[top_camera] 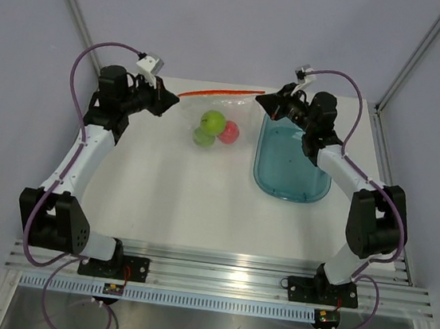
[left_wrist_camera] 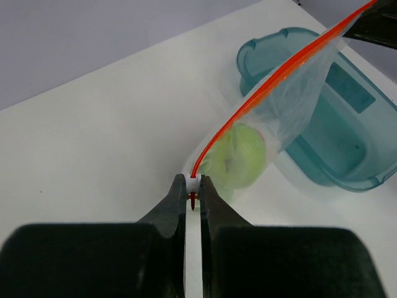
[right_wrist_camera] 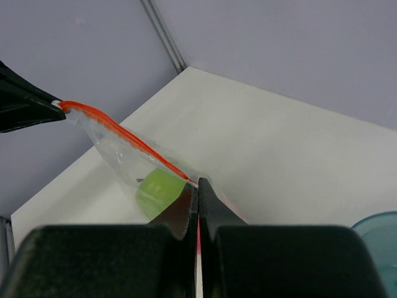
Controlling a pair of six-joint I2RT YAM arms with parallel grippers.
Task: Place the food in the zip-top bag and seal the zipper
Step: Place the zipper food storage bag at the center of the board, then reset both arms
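The zip-top bag [top_camera: 218, 116] hangs clear of the table between my two grippers, its orange-red zipper [top_camera: 221, 93] stretched taut along the top. Inside it is the food: two lime-green apples [top_camera: 213, 121] [top_camera: 203, 138] and one red fruit [top_camera: 229, 132]. My left gripper [top_camera: 176, 99] is shut on the zipper's left end, pinching the white slider [left_wrist_camera: 193, 183]. At the other end, my right gripper [top_camera: 259, 99] is shut on the zipper [right_wrist_camera: 124, 133]. One green apple shows through the plastic in the left wrist view [left_wrist_camera: 239, 155] and in the right wrist view [right_wrist_camera: 158, 189].
A translucent teal oval tray [top_camera: 264, 182] lies on the white table to the right of the bag, under my right arm. It also shows in the left wrist view as the tray [left_wrist_camera: 347, 124]. Grey walls with metal posts close off the table's far side.
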